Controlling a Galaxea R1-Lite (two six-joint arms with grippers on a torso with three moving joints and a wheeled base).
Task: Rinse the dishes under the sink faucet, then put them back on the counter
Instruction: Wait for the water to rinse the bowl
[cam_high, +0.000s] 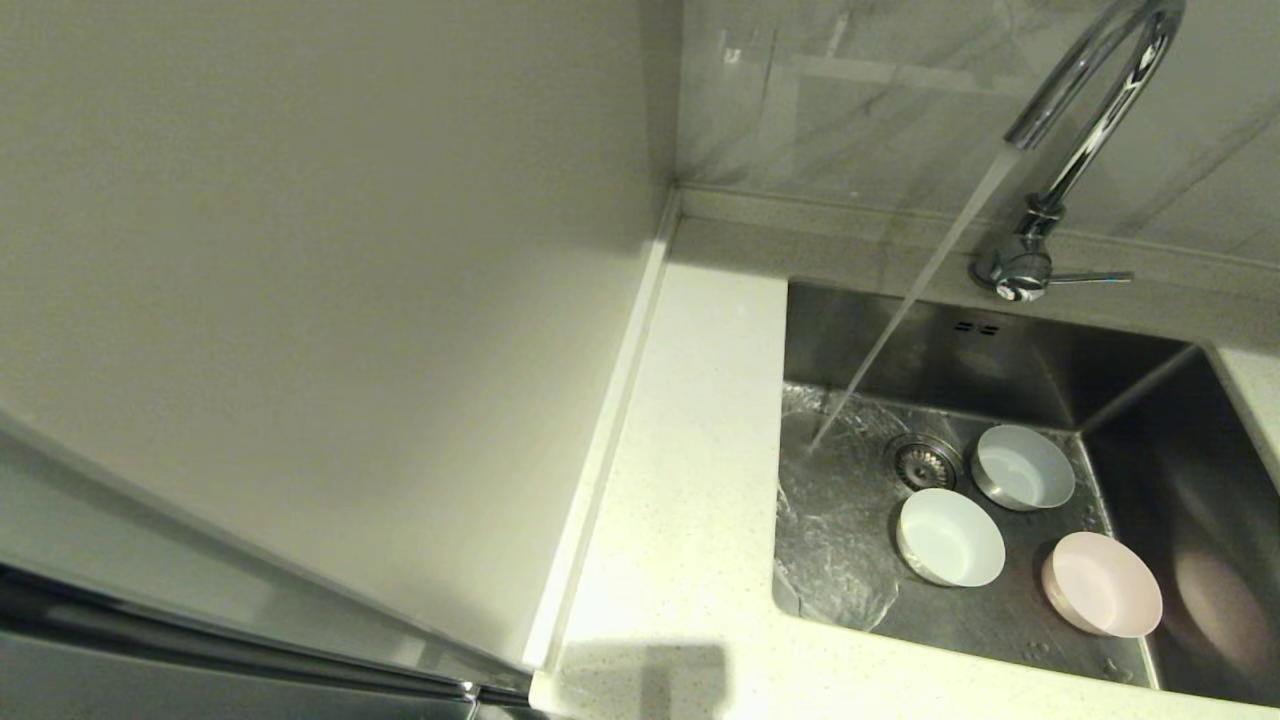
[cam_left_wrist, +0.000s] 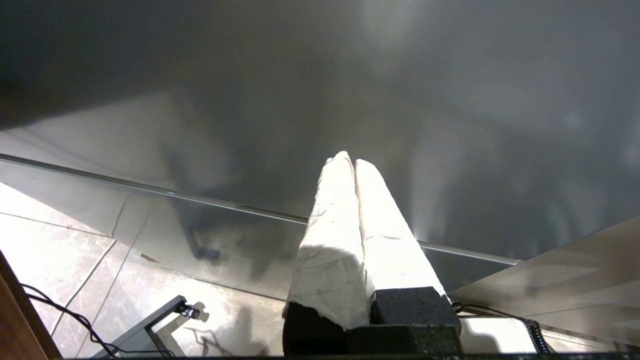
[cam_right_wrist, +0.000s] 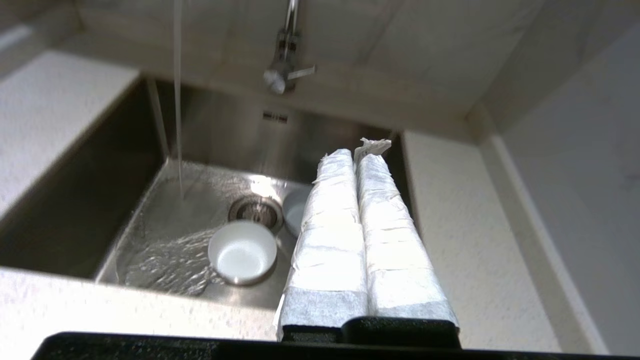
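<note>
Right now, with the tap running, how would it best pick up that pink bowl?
By its rim, from straight above. The pink bowl sits upright and open on the sink floor, apart from the others, so one jaw could slip inside its thin wall, probably easiest.

three bowls upright in the sink, faucet running.

A plain beige wall panel fills the left of the head view. Behind, there is grey marbled wall tile. Marbled floor tiles carry a black cable.

No readable text, label or number anywhere.
</note>
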